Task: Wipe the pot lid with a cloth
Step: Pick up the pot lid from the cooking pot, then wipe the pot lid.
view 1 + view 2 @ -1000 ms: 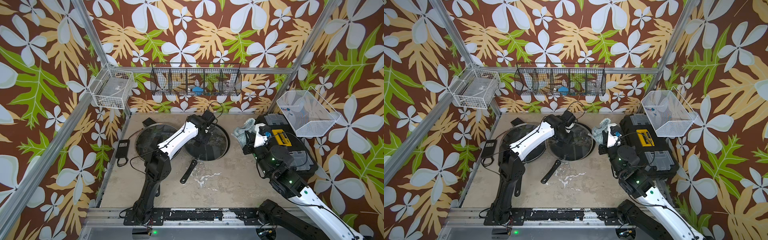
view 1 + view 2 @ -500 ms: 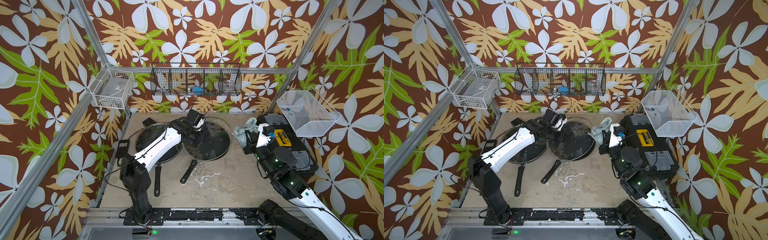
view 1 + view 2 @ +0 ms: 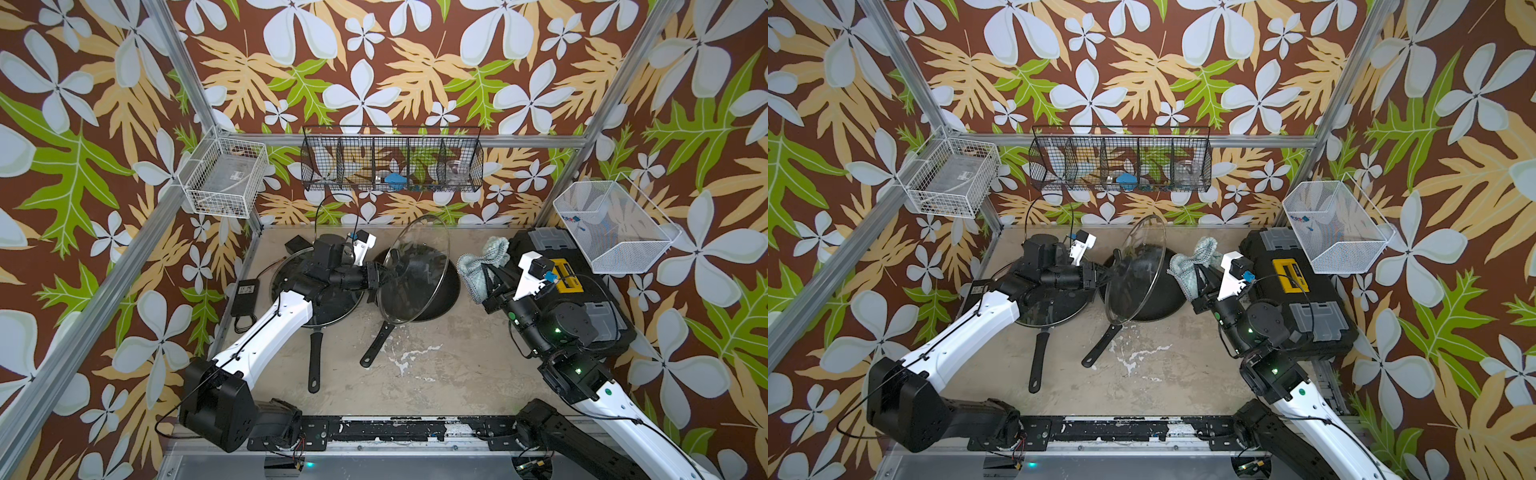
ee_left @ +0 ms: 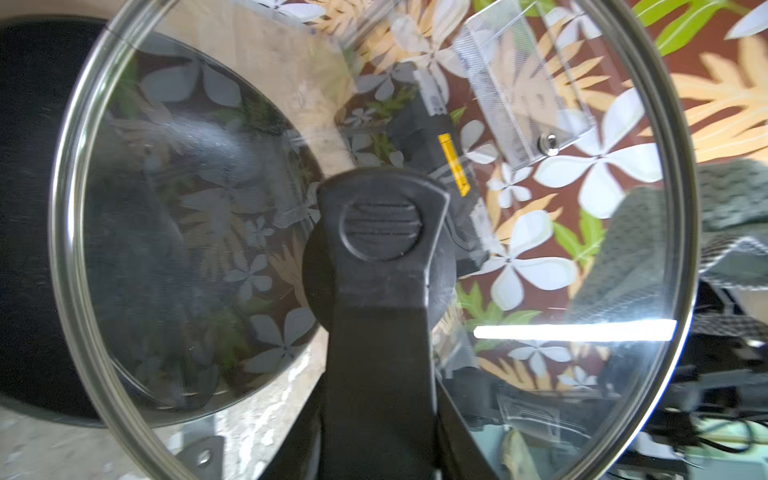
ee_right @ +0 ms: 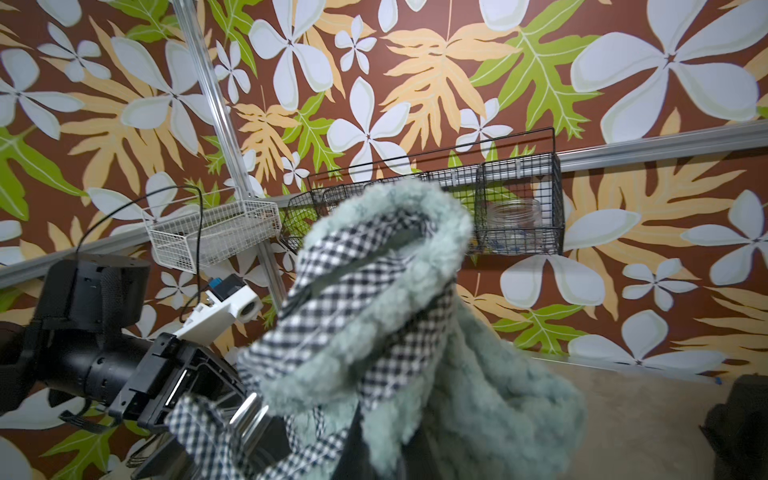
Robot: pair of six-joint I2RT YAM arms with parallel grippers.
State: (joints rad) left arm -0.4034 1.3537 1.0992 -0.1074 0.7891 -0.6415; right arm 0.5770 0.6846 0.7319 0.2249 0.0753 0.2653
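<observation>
Above worktop, ctr: black pan sits uncovered. Over it stands glass lid, tilted near-upright. Bunched cloth hangs clear of worktop, just right of lid rim; contact unclear. It shows thru the glass in L wrist view. L gripper clenched on lid's knob, from lid's left. R gripper clamped on cloth's lower part, fingers mostly hidden by folds.

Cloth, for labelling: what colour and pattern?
Pale grey-teal fluffy cloth, black-and-white checked side; right wrist view.
</observation>
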